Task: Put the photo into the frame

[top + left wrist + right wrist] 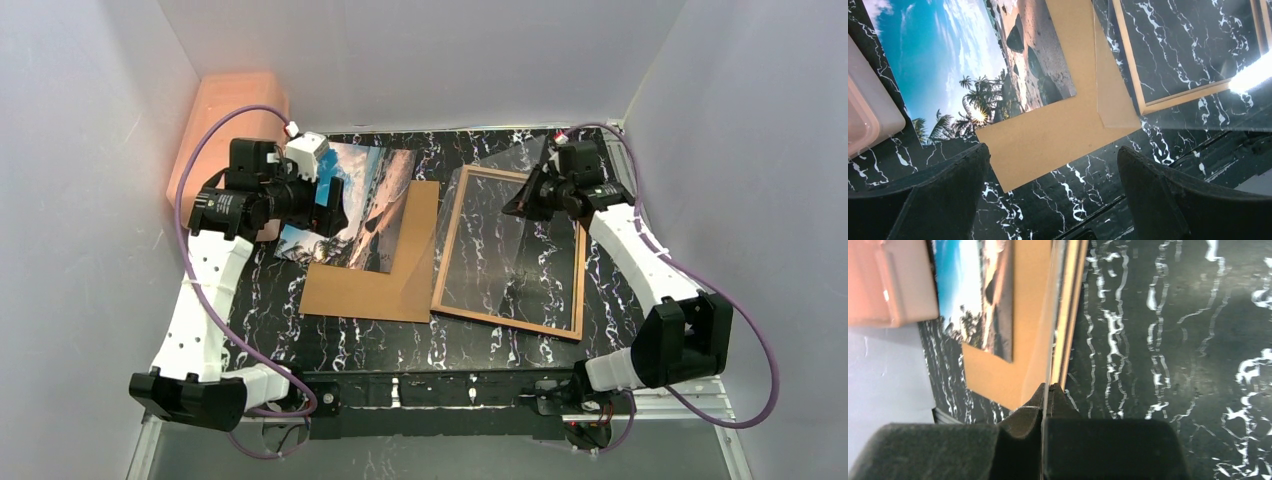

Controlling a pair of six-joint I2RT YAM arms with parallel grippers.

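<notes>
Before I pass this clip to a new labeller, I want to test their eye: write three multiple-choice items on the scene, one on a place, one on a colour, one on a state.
1. Where does the photo lie?
A. partly on the brown board, left of the frame
B. inside the frame
C. right of the frame

2. What colour are the frame's upturned edges?
A. red
B. white
C. wood-brown

3. Which tool is open?
A. right only
B. left only
C. both

Answers:
1 A, the photo overlaps the board's far left corner.
2 C, tan rails border the marble seen through the frame.
3 B, the left tool has its fingers wide apart with nothing between them, while the right tool pinches the edge of the clear pane.
</notes>
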